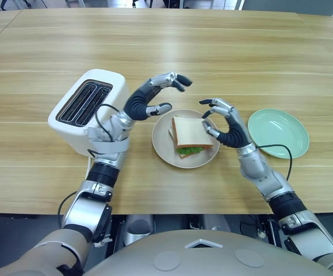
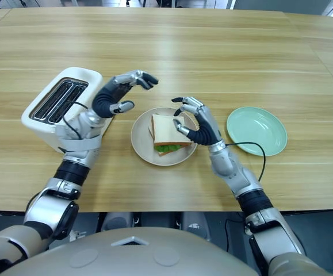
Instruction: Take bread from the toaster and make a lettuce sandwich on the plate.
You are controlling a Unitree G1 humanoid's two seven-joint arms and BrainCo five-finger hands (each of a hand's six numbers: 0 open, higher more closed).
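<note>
A beige plate (image 1: 165, 150) in the middle of the table carries a sandwich (image 1: 190, 133): white bread on top, green lettuce showing at its lower edge, more bread beneath. The white toaster (image 1: 87, 109) stands to the left, both slots dark and with no bread showing. My left hand (image 1: 153, 95) hovers between the toaster and the plate, fingers spread and holding nothing. My right hand (image 1: 222, 119) hangs just right of the sandwich, over the plate's right rim, fingers loosely spread and holding nothing.
A pale green plate (image 1: 278, 132) lies bare to the right of the beige one. Wide wooden tabletop stretches behind everything. The table's near edge runs just below the plates.
</note>
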